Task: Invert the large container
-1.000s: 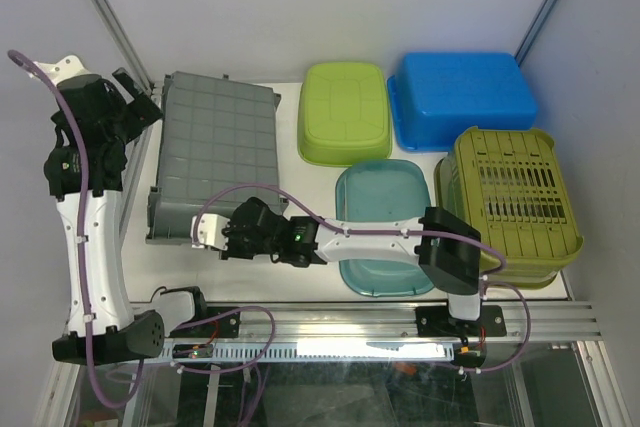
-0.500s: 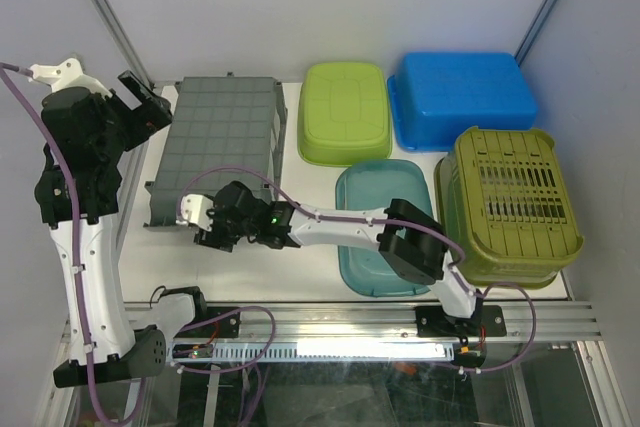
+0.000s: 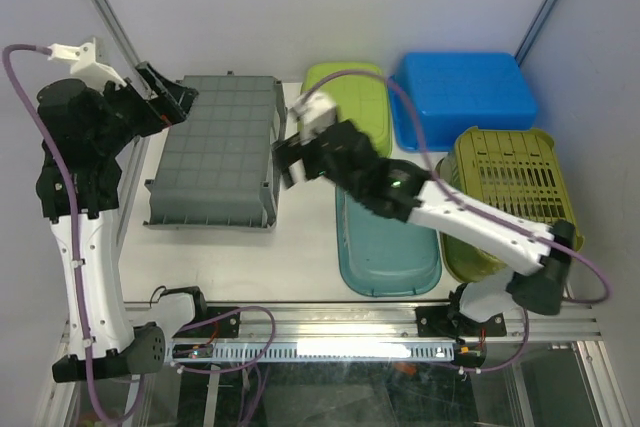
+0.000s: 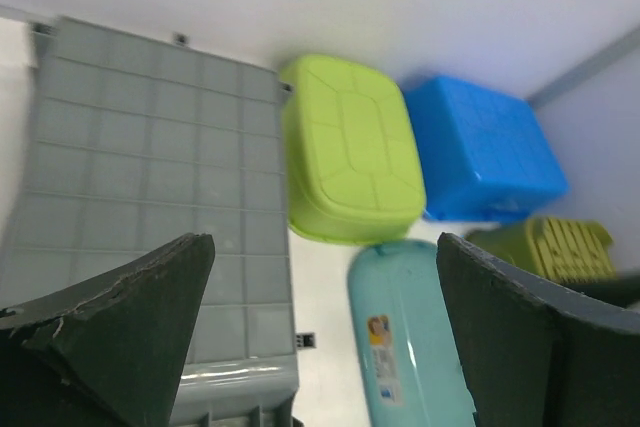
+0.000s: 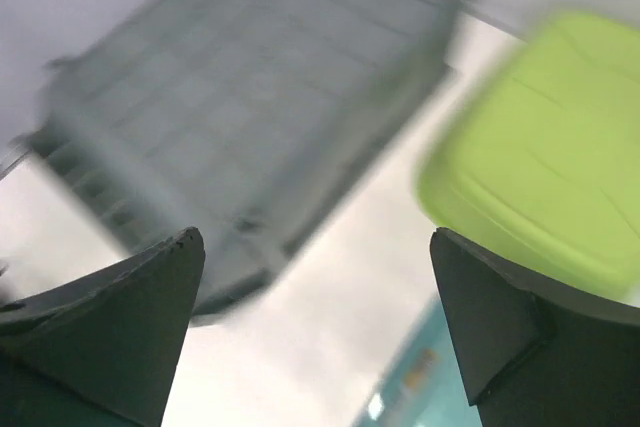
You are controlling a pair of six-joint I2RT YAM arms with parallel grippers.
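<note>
The large grey container [image 3: 215,147] lies bottom-up on the left of the table, its gridded base facing up; it also shows in the left wrist view [image 4: 150,177] and, blurred, in the right wrist view [image 5: 260,117]. My left gripper [image 3: 168,97] hovers open above the container's far left corner, its jaws [image 4: 322,239] wide apart and empty. My right gripper [image 3: 287,162] hangs open beside the container's right edge, raised off the table, with nothing between its fingers [image 5: 315,234].
A lime green tub [image 3: 345,112] and a blue tub [image 3: 462,97] sit upside down at the back. An olive slatted basket [image 3: 510,197] stands at the right. A teal tub [image 3: 385,247] lies in the middle, partly under the right arm.
My right gripper opened, left the container's near edge and swung up and to the right. The container went from tilted to flat. The left gripper shifted a little towards the back.
</note>
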